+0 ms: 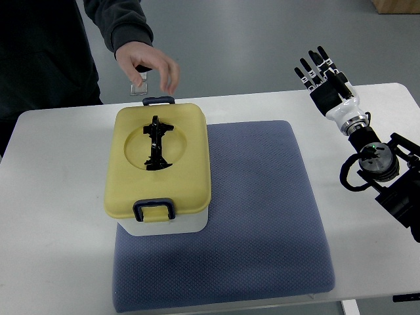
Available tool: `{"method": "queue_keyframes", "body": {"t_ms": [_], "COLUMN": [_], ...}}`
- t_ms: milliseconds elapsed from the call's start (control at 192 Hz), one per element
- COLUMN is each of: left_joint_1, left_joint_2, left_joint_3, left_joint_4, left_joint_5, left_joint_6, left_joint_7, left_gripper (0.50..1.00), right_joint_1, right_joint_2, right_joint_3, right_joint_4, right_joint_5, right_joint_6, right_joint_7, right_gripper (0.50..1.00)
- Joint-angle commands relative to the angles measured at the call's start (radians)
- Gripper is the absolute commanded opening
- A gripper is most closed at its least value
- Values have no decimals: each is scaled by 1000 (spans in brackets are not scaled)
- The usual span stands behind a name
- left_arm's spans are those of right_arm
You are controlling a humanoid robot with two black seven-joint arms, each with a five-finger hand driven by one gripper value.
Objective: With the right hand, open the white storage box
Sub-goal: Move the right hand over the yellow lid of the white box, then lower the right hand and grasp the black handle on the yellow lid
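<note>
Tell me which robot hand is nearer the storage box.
Right. The right hand hovers off to the right of the storage box, beyond the blue mat, fingers open. The left hand is not in view.

- we count one storage box point(161, 220), white in the body, with one yellow lid point(128, 177).
- we see two dark latches on that lid, one at the near edge point(154, 209) and one at the far edge point(159, 101).
- one black handle point(156, 143) lies in the lid's recess.
- one blue mat point(262, 216) on one white table point(52, 216).
- one robot hand point(320, 71), the right.
- one person's hand point(147, 64).
</note>
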Motion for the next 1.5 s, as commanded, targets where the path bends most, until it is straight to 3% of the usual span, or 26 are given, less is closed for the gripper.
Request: {"method": "queue_keyframes", "body": {"t_ms": [0, 365, 599, 734, 948, 1073, 1214, 1359, 1495], "left_joint_1": [-1, -1, -1, -1, -1, -1, -1, -1, -1], "left_joint_2": [0, 0, 0, 0, 0, 0, 0, 0, 0], "left_joint_3": [0, -2, -2, -2, -2, -2, -3, -3, -3], "left_joint_4": [-1, 1, 1, 1, 1, -1, 2, 5, 5], "left_joint_5": [0, -2, -2, -2, -2, -2, -2, -2, -2], "left_joint_6": [1, 8, 5, -3, -5, -6, -6, -6, -6], "left_joint_7": [0, 8, 8, 8, 8, 8, 8, 8, 8], "left_gripper": [1000, 1000, 1000, 1000, 1000, 1000, 1000, 1000, 1000], "right_joint_1": [0, 15, 118, 316, 699, 870, 966, 980, 978], "right_joint_2": [0, -4, -75, -129, -170, -150, -98, -46, -1], "right_joint_3": [0, -6, -31, -237, -755, -945, -1041, -1074, -1150], "right_joint_4": [0, 3, 120, 144, 199, 276, 342, 351, 353], "right_joint_5": [0, -23, -419, -745, -991, -1129, -1232, -1327, -1416], "right_joint_6": [0, 0, -23, -32, -34, -48, -178, -316, -480], "right_joint_7": [0, -5, -12, -11, 6, 71, 187, 282, 284], "right_gripper": [932, 932, 932, 930, 930, 930, 928, 926, 924]}}
